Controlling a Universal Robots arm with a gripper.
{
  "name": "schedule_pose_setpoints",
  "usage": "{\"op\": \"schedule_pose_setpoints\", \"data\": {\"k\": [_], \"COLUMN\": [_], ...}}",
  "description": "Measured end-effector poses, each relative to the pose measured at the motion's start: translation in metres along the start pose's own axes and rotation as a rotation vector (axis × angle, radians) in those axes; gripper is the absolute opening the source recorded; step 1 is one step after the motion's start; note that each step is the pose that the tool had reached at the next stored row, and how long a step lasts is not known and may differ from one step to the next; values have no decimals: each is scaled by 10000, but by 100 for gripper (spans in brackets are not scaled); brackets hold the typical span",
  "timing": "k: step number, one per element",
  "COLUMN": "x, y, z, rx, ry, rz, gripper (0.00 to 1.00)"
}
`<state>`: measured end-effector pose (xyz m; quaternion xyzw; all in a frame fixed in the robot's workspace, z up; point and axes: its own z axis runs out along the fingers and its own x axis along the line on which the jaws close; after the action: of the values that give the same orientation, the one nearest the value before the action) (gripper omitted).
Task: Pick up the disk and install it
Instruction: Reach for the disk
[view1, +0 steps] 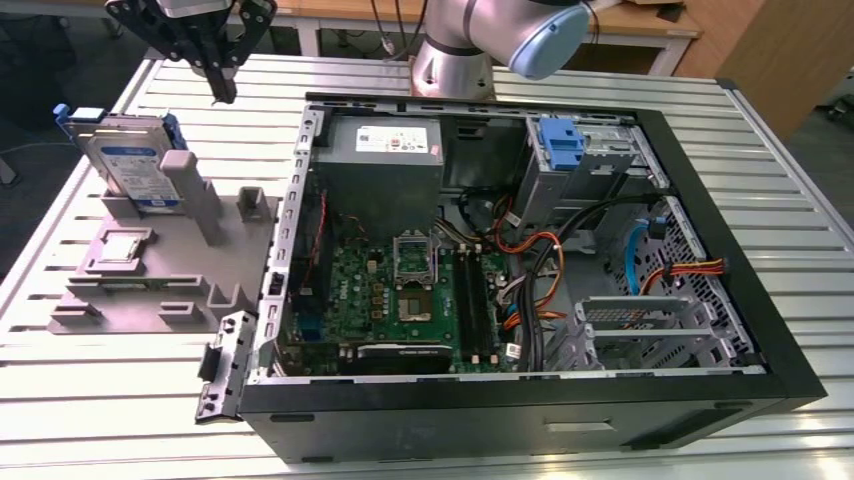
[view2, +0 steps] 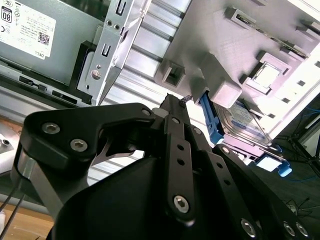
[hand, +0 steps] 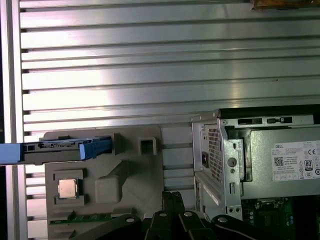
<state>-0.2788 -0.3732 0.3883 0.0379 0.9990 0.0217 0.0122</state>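
- Disk (view1: 134, 160) stands on edge in the grey fixture (view1: 147, 270), below and just aside of the gripper (view1: 224, 92), not touching.
- Fingers (view2: 176, 140) pinched together, holding nothing.

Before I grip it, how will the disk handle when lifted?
Likely stiff and heavy for its size: the disk looks metal. Standing on edge in the stand, it may tip if pushed sideways. Its blue carrier might flex.

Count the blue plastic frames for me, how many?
2. One wraps the disk standing on the grey stand; one bare blue bracket sits inside the computer case. Others may be hidden.
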Motion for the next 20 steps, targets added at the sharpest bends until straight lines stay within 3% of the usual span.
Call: {"op": "schedule_pose_setpoints", "data": {"k": [5,13,16,18,20], "x": [28,191,197,275,276], "y": [2,50,51,58,59], "z": [0,1,2,0,0], "rx": [0,0,0,0,0], "ry": [0,1,0,0,0], "rz": [1,1,-1,0,0], "gripper": [10,10,10,10,10]}}
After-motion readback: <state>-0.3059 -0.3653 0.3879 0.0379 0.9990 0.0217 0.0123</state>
